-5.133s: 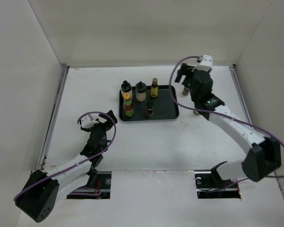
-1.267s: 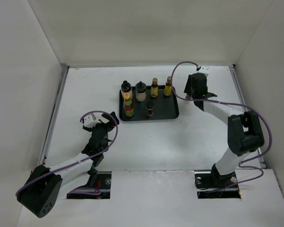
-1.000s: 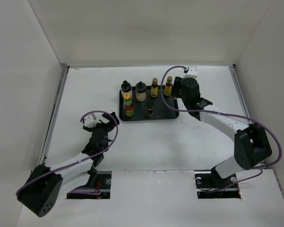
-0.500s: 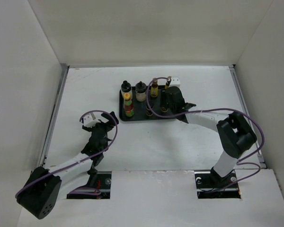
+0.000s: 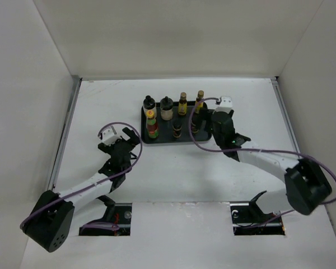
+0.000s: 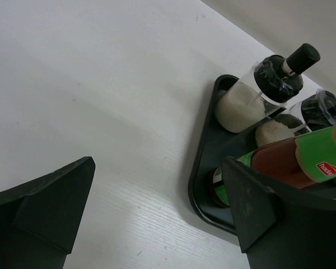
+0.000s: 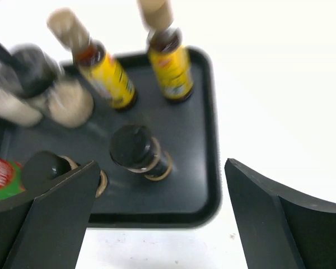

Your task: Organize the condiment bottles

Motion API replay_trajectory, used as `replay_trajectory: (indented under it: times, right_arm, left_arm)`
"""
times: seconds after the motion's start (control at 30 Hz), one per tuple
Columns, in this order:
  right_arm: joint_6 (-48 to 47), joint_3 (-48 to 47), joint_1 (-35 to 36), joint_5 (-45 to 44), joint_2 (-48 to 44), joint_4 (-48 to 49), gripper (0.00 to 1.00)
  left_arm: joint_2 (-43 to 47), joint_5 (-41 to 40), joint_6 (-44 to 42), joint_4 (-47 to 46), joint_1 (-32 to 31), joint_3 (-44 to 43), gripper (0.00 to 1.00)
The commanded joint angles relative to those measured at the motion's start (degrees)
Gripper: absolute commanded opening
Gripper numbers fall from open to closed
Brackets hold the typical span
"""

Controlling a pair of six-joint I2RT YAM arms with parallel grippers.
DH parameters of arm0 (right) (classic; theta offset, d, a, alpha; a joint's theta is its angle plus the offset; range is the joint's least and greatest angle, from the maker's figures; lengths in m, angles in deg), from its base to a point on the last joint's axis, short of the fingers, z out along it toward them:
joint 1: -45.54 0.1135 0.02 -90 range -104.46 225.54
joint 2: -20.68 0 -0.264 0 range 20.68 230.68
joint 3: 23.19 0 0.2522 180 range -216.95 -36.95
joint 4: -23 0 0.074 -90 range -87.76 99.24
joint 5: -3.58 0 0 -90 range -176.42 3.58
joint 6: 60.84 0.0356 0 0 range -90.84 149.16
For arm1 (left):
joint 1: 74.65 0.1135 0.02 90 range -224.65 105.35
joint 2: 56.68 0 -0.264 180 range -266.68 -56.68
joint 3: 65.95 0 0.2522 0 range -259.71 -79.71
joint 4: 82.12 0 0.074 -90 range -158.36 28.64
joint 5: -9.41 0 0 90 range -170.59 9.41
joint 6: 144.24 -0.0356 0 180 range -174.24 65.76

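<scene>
The right pincer [image 7: 160, 164] is wide open and holds nothing. The short brown bottle [image 7: 134, 150] stands upright just ahead on the tray [image 7: 199, 151], touching neither finger, I think.

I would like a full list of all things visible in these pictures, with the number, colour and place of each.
tray: one, black, on the table's far middle.
pale bottles: two, black caps, tray's back left.
yellow-labelled bottles: two, slim, tray's back right.
red-green bottle: one, yellow cap, tray's front left.
brown bottles: two, dark caps, tray's front middle.
table: one, white, under everything.
left claw: black, open, over bare table left of the tray.
right claw: black, open, at the tray's right side.
</scene>
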Motion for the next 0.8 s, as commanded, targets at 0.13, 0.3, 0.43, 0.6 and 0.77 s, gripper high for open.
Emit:
replay_trajectory:
  times: [0.13,0.3,0.43,0.6,0.77]
  right_arm:
    - [7.15,16.06,0.02,-14.47,-19.55,7.68,1.0]
    - [16.38,24.79,-8.05,-14.23,-25.11,8.74,1.0]
    - [18.42,24.0,-10.88,-10.18,-22.75,8.12,1.0]
    - [17.81,21.46,-10.01,-8.95,-18.27,8.03,1.0]
    - [16.31,17.77,-8.86,-6.75,-12.2,6.89,1.0]
  left_arm:
    - [5.17,-0.87,0.18,8.23,-1.4,-5.11,1.0]
    - [9.38,-1.48,0.18,13.16,-3.07,-6.17,1.0]
    - [12.99,-1.66,0.36,15.27,-3.42,-4.07,1.0]
    - [15.19,-2.45,0.45,14.23,-2.9,-0.02,1.0]
    - [13.44,-2.28,0.27,12.12,-0.62,0.86,1.0]
